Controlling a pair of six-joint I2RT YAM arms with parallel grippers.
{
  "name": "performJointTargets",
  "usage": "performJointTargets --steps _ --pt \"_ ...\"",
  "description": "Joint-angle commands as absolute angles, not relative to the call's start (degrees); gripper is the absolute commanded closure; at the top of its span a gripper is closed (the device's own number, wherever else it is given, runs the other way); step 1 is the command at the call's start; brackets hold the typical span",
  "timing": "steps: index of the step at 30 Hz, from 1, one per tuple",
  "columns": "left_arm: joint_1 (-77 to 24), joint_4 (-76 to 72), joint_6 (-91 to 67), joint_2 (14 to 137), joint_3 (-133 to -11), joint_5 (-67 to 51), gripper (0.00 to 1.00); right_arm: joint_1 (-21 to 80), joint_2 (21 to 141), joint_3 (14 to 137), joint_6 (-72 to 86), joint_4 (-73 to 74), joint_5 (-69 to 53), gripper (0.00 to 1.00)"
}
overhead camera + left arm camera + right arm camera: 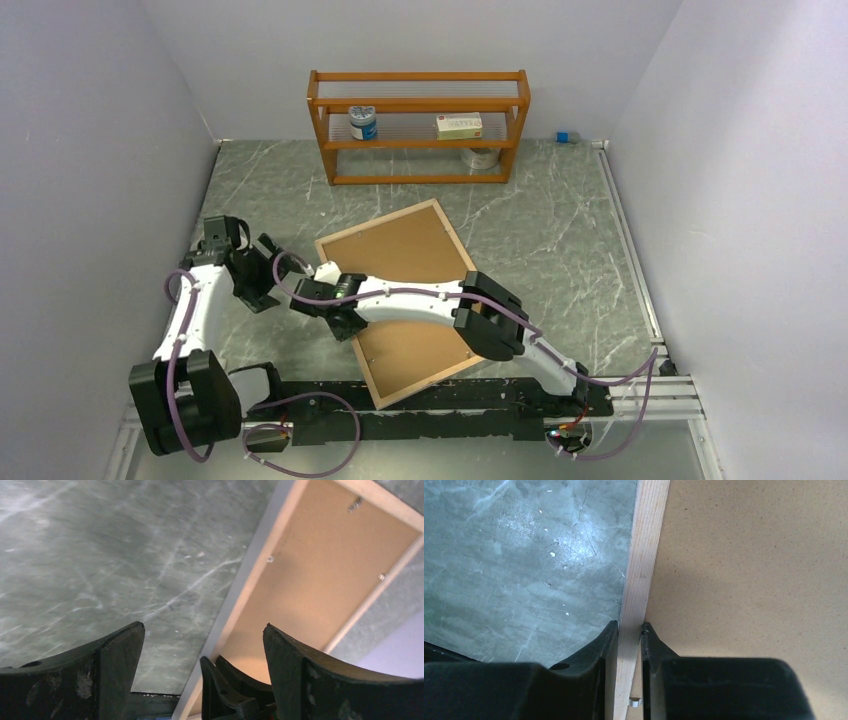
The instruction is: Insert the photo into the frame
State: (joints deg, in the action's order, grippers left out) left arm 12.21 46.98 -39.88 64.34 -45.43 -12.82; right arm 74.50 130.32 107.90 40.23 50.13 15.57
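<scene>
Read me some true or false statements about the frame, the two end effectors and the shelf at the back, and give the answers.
1. The right end effector has a finger on each side of the frame's wooden rim. True.
2. The left end effector grips the frame. False: it is open and holds nothing, beside the frame.
3. The frame lies flat on the table, brown back facing up. True.
4. The shelf rack is bare. False: a jar and a box sit on it.
</scene>
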Motion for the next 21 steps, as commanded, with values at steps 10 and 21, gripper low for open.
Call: performJointTargets --steps 10,21 --pt "12.6 24.1 -37.5 71.9 -38.0 -51.1 0.06 73.7 113.2 98.7 41.0 42.2 15.8 0.95" --pt "12.1 13.2 -41.1 80.3 -37.7 -65.1 0.09 72.5 107.1 95.7 40.9 40.7 9.3 0.95"
